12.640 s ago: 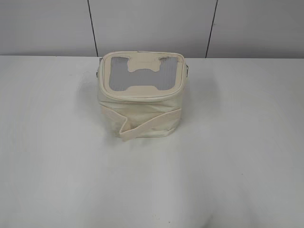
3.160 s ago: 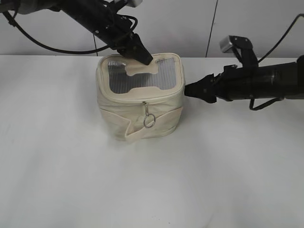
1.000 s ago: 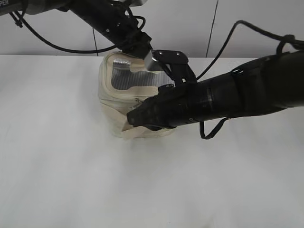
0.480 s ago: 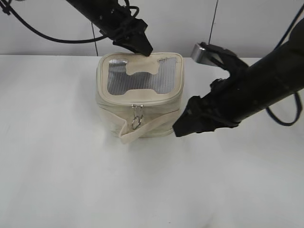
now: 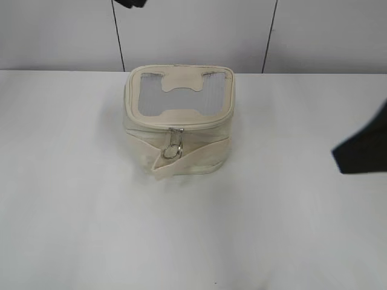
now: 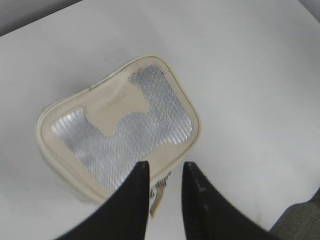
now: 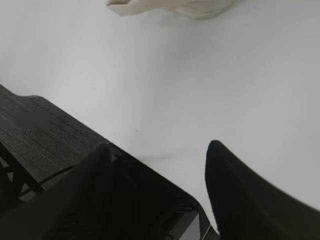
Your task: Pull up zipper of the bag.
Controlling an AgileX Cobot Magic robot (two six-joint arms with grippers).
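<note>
The cream bag (image 5: 178,115) stands on the white table, lid with grey window panels facing up. The zipper (image 5: 181,126) runs round the lid rim, and its silver ring pull (image 5: 172,148) hangs on the front over the cream strap. My left gripper (image 6: 164,165) hovers high above the bag (image 6: 120,127), open and empty, with the pull just visible between its tips. My right gripper (image 7: 159,146) is open and empty, high over bare table well away from the bag, of which only the bottom edge (image 7: 170,6) shows.
In the exterior view only a dark tip of the left arm (image 5: 130,2) shows at the top edge and a dark piece of the right arm (image 5: 363,151) at the right edge. The table's dark front edge (image 7: 30,130) lies near my right gripper.
Both arms have drawn back from the bag: the left one upward, the right one off to the right. The bag stands free, with the ring pull hanging at its front.
</note>
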